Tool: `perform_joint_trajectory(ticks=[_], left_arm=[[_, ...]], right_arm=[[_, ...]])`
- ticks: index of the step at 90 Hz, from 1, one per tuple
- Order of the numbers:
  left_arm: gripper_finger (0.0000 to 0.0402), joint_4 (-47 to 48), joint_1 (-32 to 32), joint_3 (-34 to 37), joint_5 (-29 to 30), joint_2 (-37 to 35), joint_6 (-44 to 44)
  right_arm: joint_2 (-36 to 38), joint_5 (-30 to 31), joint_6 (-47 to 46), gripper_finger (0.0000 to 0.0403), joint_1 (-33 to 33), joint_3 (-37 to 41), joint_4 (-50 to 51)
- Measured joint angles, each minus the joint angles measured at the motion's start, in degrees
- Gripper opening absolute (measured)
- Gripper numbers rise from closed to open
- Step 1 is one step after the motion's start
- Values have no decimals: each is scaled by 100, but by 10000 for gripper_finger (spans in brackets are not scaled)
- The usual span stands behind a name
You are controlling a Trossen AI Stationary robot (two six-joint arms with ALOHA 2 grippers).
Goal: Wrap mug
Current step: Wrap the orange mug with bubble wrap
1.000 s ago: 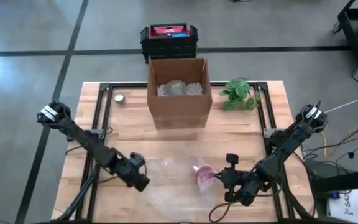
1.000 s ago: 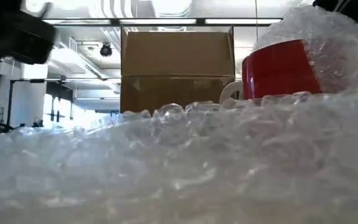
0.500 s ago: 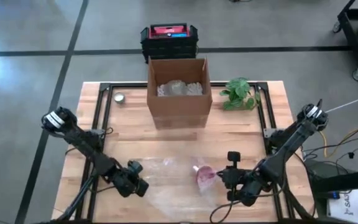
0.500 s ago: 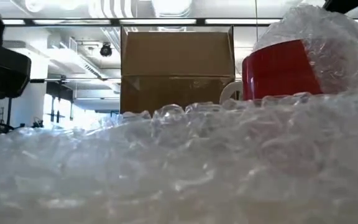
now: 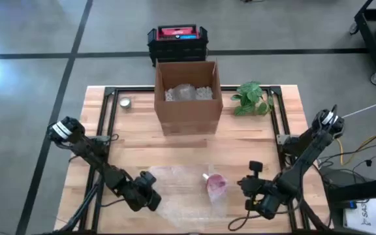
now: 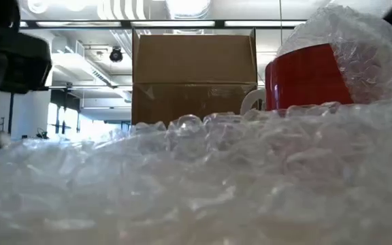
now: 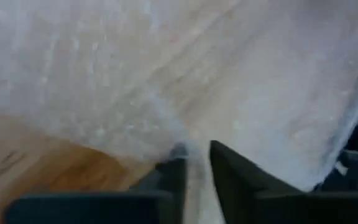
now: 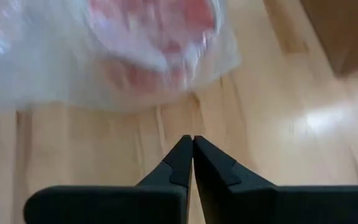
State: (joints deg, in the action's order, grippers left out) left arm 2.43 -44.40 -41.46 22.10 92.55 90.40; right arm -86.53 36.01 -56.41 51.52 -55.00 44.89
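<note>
Two pairs of fingers are at work near the counter's front edge. In the left wrist view, the left gripper (image 7: 194,163) is seen with its fingers narrowly parted, a thin edge of the bubble wrap (image 7: 104,81) pinched or threaded between them. The right gripper (image 8: 193,155) is seen pressed fully together, holding nothing, just short of the wrapped mug (image 8: 157,43).

The mug (image 5: 215,183) is placed upright on the counter (image 5: 136,140), partly covered by the sheet. It is judged rigid, breakable and fairly heavy, and likely to tip. The wrap is judged light, limp and slippery, so it is best taken at a free edge or corner, the mug being steadied through the film.

Behind stands a cardboard box (image 5: 188,94).
</note>
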Motion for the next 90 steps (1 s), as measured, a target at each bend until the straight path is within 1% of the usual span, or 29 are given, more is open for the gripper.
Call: perform_joint_trajectory(ticks=[3,7,15,22,35,42,56,68,79,90], left_arm=[[8,18,6,-17,77,-3,-61],[10,37,17,-53,165,-48,-129],[12,31,45,-166,435,-188,-312],[4,59,82,-305,742,-325,-585],[4,33,209,-746,1312,-628,-1487],[2,40,345,-1011,1471,-667,-2106],[2,20,731,-1558,1488,-604,-3147],[1,-252,1108,-1930,1444,-414,-4012],[1,-596,1412,-2193,1061,-198,-4610],[1,-692,1607,-2425,683,116,-4850]], right_arm=[[-17,0,-44,0,0,102,-126],[-34,-4,-28,0,-1,234,-351],[-92,7,244,0,-80,401,-909],[-151,16,576,0,-171,506,-1414],[-303,19,1223,0,-321,557,-2309],[-405,14,1499,0,-381,561,-2642],[-632,15,1811,0,-503,562,-3152],[-771,1,1850,0,-571,562,-3234],[-779,-2,1852,0,-612,562,-3259],[-779,-2,1916,0,-698,562,-3538]])
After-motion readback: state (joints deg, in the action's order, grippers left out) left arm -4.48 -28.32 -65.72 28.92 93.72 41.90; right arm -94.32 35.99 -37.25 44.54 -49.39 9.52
